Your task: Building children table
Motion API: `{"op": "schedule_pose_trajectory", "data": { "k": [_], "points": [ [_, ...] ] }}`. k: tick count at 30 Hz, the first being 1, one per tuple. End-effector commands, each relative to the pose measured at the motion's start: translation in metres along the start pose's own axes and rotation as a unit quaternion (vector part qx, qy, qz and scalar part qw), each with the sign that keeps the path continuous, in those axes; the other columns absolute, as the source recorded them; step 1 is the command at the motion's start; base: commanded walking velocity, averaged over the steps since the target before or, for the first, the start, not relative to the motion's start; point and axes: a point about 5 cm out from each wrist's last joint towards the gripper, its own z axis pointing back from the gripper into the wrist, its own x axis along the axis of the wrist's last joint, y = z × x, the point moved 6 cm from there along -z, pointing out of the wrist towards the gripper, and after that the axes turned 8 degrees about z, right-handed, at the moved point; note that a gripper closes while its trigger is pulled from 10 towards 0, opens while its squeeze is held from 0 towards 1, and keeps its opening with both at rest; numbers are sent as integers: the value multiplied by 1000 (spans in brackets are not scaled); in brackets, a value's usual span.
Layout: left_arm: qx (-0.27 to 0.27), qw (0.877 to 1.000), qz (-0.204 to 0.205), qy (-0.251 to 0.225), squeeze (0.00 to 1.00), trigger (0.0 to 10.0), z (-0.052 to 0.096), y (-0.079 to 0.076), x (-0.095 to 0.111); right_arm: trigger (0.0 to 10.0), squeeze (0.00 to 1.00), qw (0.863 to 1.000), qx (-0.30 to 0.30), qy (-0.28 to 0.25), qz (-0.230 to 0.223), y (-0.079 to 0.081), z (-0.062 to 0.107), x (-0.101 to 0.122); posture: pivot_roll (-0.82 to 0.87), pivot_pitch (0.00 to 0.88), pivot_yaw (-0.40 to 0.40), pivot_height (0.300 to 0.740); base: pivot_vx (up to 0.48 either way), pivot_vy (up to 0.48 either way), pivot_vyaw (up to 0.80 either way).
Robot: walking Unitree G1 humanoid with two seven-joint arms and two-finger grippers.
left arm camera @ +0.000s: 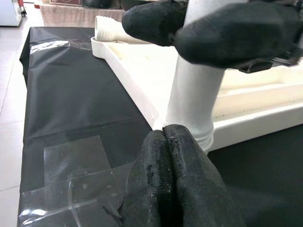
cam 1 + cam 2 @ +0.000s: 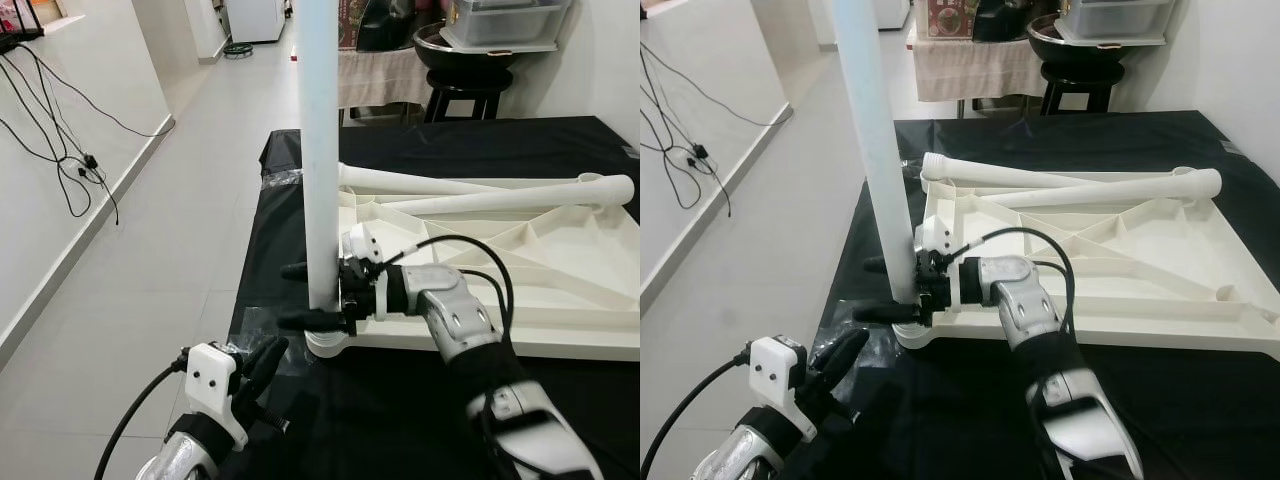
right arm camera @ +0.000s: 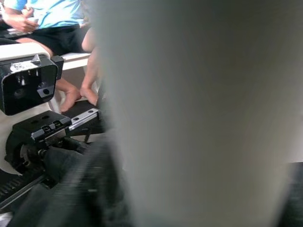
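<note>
Left eye view: right gripper (image 2: 305, 296) around upright table leg (image 2: 320, 150).

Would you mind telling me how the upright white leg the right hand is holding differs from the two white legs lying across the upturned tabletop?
The upright leg stands vertical at the tabletop's near corner socket; the two loose legs lie flat, crossing its far side. The upright leg is gripped near its base by the right hand; the loose legs are untouched. The left hand, shut, sits low nearby. All three are plain white tubes.
</note>
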Motion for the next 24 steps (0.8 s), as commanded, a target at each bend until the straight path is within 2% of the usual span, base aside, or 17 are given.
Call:
{"op": "schedule_pose_trajectory", "data": {
  "k": [1, 7, 10, 12, 13, 14, 16, 17, 18, 19, 21, 22, 23, 24],
  "points": [
    [5, 1000, -1, 3, 0, 10000, 2, 2, -3, 0, 0, 999, 38, -3, -9, 10, -10, -3, 17, 34, 27, 740, 0, 0, 0],
    [5, 1000, -1, 3, 0, 10000, 2, 1, -3, 0, 0, 1000, 25, -2, -7, 6, -5, -6, 13, 38, 30, 740, 0, 0, 0],
    [4, 1000, 0, 3, 0, 10000, 3, 1, -2, 0, 0, 1000, -13, 2, -3, 10, 5, -15, 6, 49, 40, 740, 0, 0, 0],
    [4, 1000, 0, 3, 0, 10000, 3, 1, -2, 0, 0, 1000, -13, 2, -3, 10, 5, -15, 6, 49, 40, 740, 0, 0, 0],
    [4, 1000, 0, 3, 0, 10000, 4, 1, -1, 0, 0, 999, -36, 7, -16, 15, 7, -22, -4, 58, 42, 740, 0, 0, 0],
    [4, 1000, -1, 4, 0, 10000, 5, 3, 0, 0, 0, 961, -260, 55, -70, 9, -3, -54, -9, 74, 40, 740, 0, 0, 0],
    [4, 1000, -1, 4, 0, 10000, 5, 3, 0, 0, 0, 961, -260, 55, -70, 9, -3, -54, -9, 74, 40, 740, 0, 0, 0],
    [3, 1000, -1, 4, 0, 10000, 5, 3, 1, 0, 0, 918, -373, 75, -111, 10, 6, -69, -9, 74, 40, 740, 0, 0, 0],
    [3, 1000, -1, 4, 0, 10000, 5, 3, 1, 0, 0, 918, -373, 75, -111, 10, 6, -69, -9, 74, 40, 740, 0, 0, 0],
    [3, 1000, -2, 6, 0, 10000, 5, 4, 0, 0, 0, 903, -414, 87, -68, 10, 11, -64, -16, 71, 51, 740, 0, 0, 0],
    [3, 1000, -2, 6, 0, 10000, 5, 4, 0, 0, 0, 903, -414, 87, -68, 10, 11, -64, -16, 71, 51, 740, 0, 0, 0],
    [3, 1000, -1, 6, 0, 10000, 5, 4, 0, 0, 0, 899, -426, 93, -47, 7, 15, -60, -22, 58, 47, 740, 0, 0, 0],
    [3, 1000, -2, 7, 0, 10000, 6, 4, 0, 0, 0, 910, -400, 99, -41, 10, 9, -62, -11, 69, 44, 740, 0, 0, 0],
    [3, 1000, -2, 7, 0, 10000, 6, 4, 0, 0, 0, 910, -400, 99, -41, 10, 9, -62, -11, 69, 44, 740, 0, 0, 0]
  ]
}}
